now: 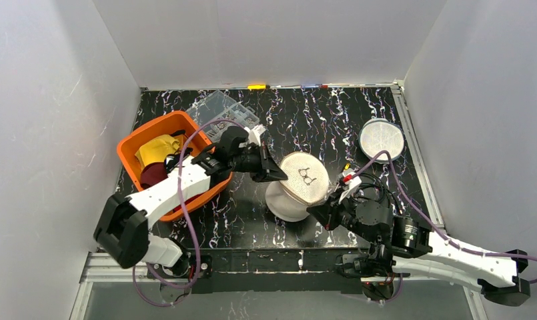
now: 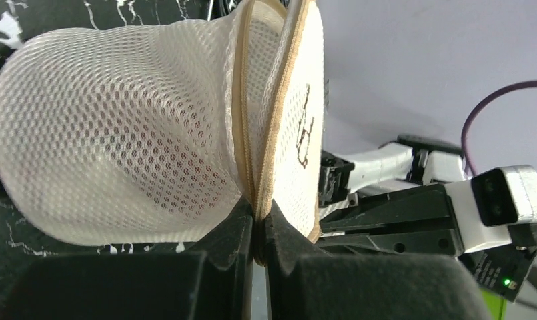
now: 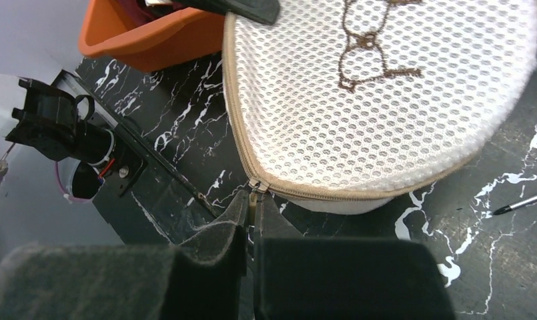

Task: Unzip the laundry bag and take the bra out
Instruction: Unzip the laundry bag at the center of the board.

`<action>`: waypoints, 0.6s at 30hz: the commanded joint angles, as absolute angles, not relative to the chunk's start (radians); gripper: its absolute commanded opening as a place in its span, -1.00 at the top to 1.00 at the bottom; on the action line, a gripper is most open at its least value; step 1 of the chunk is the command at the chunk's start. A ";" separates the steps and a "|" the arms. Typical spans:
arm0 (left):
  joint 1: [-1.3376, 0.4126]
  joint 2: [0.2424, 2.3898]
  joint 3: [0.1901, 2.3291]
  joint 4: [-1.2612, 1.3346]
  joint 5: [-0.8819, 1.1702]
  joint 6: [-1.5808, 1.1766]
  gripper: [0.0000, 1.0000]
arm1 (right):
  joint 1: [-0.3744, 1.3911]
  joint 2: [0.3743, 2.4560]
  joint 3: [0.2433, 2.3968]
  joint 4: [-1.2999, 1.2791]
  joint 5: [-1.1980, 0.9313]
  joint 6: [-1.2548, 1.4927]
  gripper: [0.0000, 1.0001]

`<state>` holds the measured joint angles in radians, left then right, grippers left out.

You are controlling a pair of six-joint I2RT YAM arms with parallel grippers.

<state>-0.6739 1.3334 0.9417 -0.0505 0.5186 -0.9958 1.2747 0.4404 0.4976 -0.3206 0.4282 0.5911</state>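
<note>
Left gripper (image 2: pixel 255 223): one, pressed together on the laundry bag's (image 1: pixel 305 177) tan zipper seam (image 2: pixel 239 113).
Right gripper (image 3: pixel 254 205): one, pinching the zipper pull (image 3: pixel 253 190).
Arms: two, raised, meeting from opposite sides.
Laundry bag: one, domed, just right of the orange tub (image 1: pixel 150 128).
Mesh disc (image 1: pixel 381 139): one, well right of the tub.

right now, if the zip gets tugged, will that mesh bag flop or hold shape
The round white mesh laundry bag likely holds shape: it stands domed. It looks light, so it may slide; the left tool pinching its tan zipper seam should anchor it.
</note>
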 commanded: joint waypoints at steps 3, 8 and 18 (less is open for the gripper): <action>-0.640 1.456 0.959 0.031 0.676 -0.899 0.64 | 1.281 0.387 0.445 -0.352 0.417 0.586 0.97; -0.640 1.408 0.891 0.027 0.611 -0.936 -0.48 | 1.280 0.412 0.407 -0.267 0.391 0.611 0.97; -0.748 1.002 0.645 -0.147 0.382 -1.099 -0.93 | 1.281 0.571 0.399 -0.041 0.309 0.629 0.97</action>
<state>-0.6796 1.1107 0.7162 -0.0860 0.4900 -1.0031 1.2751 0.5224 0.4007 -0.2077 0.3515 0.6163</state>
